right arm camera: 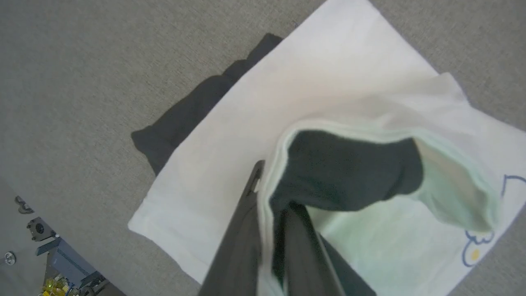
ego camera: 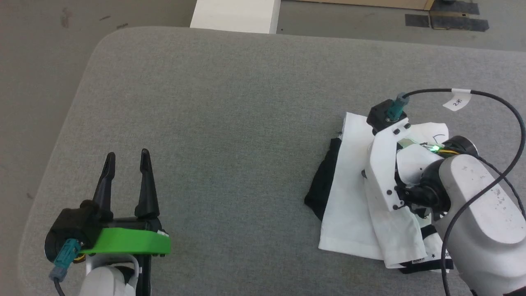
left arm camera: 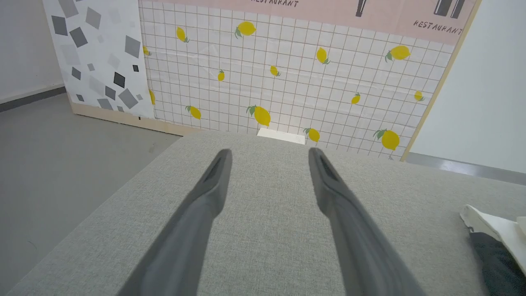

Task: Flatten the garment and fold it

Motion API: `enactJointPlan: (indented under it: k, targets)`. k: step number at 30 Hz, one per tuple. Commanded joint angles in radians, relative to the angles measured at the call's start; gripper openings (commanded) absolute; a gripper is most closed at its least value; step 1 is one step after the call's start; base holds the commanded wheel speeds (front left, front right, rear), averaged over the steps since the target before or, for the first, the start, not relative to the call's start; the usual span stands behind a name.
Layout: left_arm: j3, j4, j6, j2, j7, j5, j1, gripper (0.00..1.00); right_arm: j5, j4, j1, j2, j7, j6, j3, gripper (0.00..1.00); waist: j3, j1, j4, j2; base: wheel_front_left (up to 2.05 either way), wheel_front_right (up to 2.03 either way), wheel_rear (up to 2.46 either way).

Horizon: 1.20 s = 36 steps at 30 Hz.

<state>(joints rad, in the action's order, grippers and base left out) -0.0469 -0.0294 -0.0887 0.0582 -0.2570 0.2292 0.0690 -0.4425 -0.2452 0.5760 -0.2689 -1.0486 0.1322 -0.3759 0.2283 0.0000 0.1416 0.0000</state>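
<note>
In the head view the white shirt (ego camera: 349, 205) lies at the right of the tabletop (ego camera: 230, 123), long axis near-to-far, black sleeve (ego camera: 324, 181) pointing left, left claw (ego camera: 127, 154) apart well away; in the right wrist view the right claw (right arm camera: 273, 185) pinches its raised fold.

One garment (ego camera: 349, 205), two end effectors (ego camera: 127, 158) (right arm camera: 271, 197)

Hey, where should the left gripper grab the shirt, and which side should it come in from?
Probably the black sleeve edge sticking out from under the white panel on the left side of the garment. It lies flat and free on the table, facing the open left gripper, so come in low from the left. The right gripper pinches a fold farther right.
</note>
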Motion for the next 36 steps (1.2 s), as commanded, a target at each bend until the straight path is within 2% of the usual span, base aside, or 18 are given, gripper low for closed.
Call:
enactJointPlan:
  k: [1, 4, 5, 6, 7, 13, 20, 24, 28, 31, 36]
  targets:
    - [0.001, 0.001, -0.007, -0.005, -0.005, 0.006, 0.013, 1.0, 0.008, -0.021, 0.016, 0.006, 0.017, -0.002, -0.001, 0.0, 0.008, 0.0, 0.008, 0.0, 0.0, 0.0, 0.0]
    - [0.001, 0.002, -0.007, -0.006, -0.005, 0.007, 0.013, 1.0, 0.014, -0.07, 0.02, 0.018, 0.049, -0.002, -0.005, 0.0, 0.012, 0.0, 0.008, 0.0, 0.0, 0.0, 0.0]
    - [0.001, 0.003, -0.007, -0.006, -0.005, 0.008, 0.013, 1.0, 0.017, -0.08, 0.023, 0.02, 0.061, -0.002, -0.007, 0.14, 0.012, 0.0, 0.008, 0.0, 0.0, 0.0, 0.0]
    - [0.002, 0.004, -0.006, -0.007, -0.005, 0.009, 0.013, 1.0, 0.02, -0.091, 0.027, 0.023, 0.074, -0.002, -0.011, 0.46, 0.012, 0.0, 0.007, 0.0, 0.0, 0.0, 0.0]
    - [0.003, 0.005, -0.006, -0.007, -0.005, 0.01, 0.013, 1.0, 0.021, -0.098, 0.029, 0.026, 0.087, -0.002, -0.013, 1.0, 0.012, 0.0, 0.006, 0.0, 0.0, 0.0, 0.0]
    - [0.01, 0.011, -0.008, -0.007, -0.005, 0.012, 0.014, 1.0, -0.003, -0.102, 0.058, 0.049, 0.131, -0.002, -0.049, 1.0, -0.002, 0.0, -0.007, 0.0, 0.0, 0.0, 0.0]
    - [0.005, 0.013, -0.009, -0.008, -0.005, 0.006, -0.001, 1.0, -0.068, -0.043, 0.089, 0.084, 0.174, -0.002, -0.092, 1.0, -0.039, 0.0, -0.033, 0.0, 0.0, 0.0, 0.0]
    - [-0.004, 0.008, -0.009, -0.008, -0.005, 0.0, -0.011, 1.0, -0.088, -0.002, 0.098, 0.096, 0.225, -0.002, -0.075, 1.0, -0.061, 0.0, -0.056, 0.0, 0.0, 0.0, 0.0]
    - [-0.014, 0.002, -0.009, -0.007, -0.005, -0.01, -0.021, 1.0, -0.045, 0.037, 0.091, 0.089, 0.303, -0.002, -0.004, 1.0, -0.082, 0.0, -0.087, 0.0, 0.0, 0.0, 0.0]
    - [-0.02, -0.005, -0.007, -0.007, -0.005, -0.014, -0.028, 1.0, 0.043, 0.062, 0.057, 0.074, 0.358, -0.002, 0.076, 1.0, -0.092, 0.0, -0.115, 0.0, 0.0, 0.0, 0.0]
    - [-0.013, -0.01, -0.01, -0.007, -0.005, -0.019, -0.035, 1.0, 0.155, 0.084, -0.062, 0.089, 0.375, -0.002, 0.232, 1.0, -0.091, 0.0, -0.15, 0.0, 0.0, 0.0, 0.0]
